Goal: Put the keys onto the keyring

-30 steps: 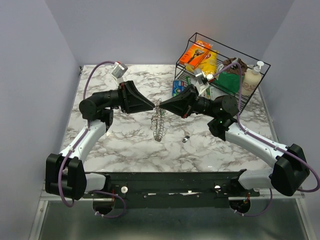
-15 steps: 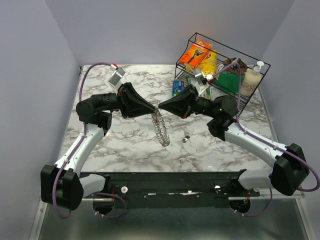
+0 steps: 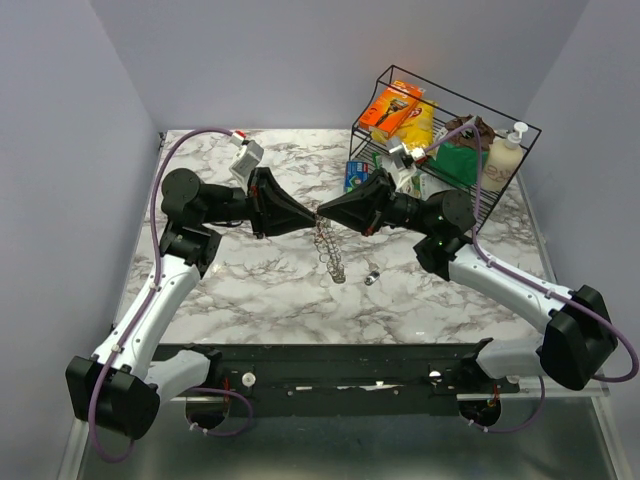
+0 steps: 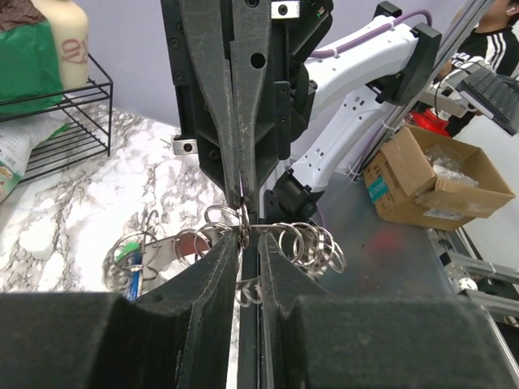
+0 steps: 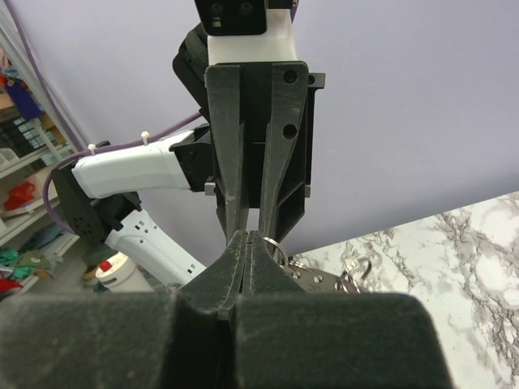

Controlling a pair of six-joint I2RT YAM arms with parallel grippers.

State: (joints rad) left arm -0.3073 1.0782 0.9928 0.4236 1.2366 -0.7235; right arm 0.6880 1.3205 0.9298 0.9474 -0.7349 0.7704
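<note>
Left claw (image 3: 308, 219) reaches in from the left over mid-table. Its fingers are almost pressed together with only a slit between them, and they pinch the top of the keyring (image 3: 330, 250) at their very tips. In the left wrist view the wire and small rings run crosswise right at the fingertips. The left arm is bent high, its forearm roughly level, pointing right.

The keyring hangs below the spot where both claws meet. It is a loose silver chain of rings and keys drooping down and slightly right, and its lower end is well above the table (image 3: 250, 290). The left wrist view shows many small split rings bunched along it, plus a greenish bit at one end.

Right claw (image 3: 322, 214) comes in from the right, tip to tip with the left one and nearly touching it. Its fingers are pressed fully together on the same top part of the keyring. In the right wrist view a ring and a flat key poke out just beside the closed tips.

One loose key (image 3: 371, 277) lies on the table right of the hanging chain, apart from it and below the right claw.

At the far right back corner stands a black wire rack (image 3: 460, 97). It holds an orange box (image 3: 392, 105), a yellow bag (image 3: 420, 122) and a green bag (image 3: 458, 165). A soap bottle (image 3: 503, 158) is at its right end. A small blue item (image 3: 355, 178) sits at the rack's left foot, behind the right claw.
</note>
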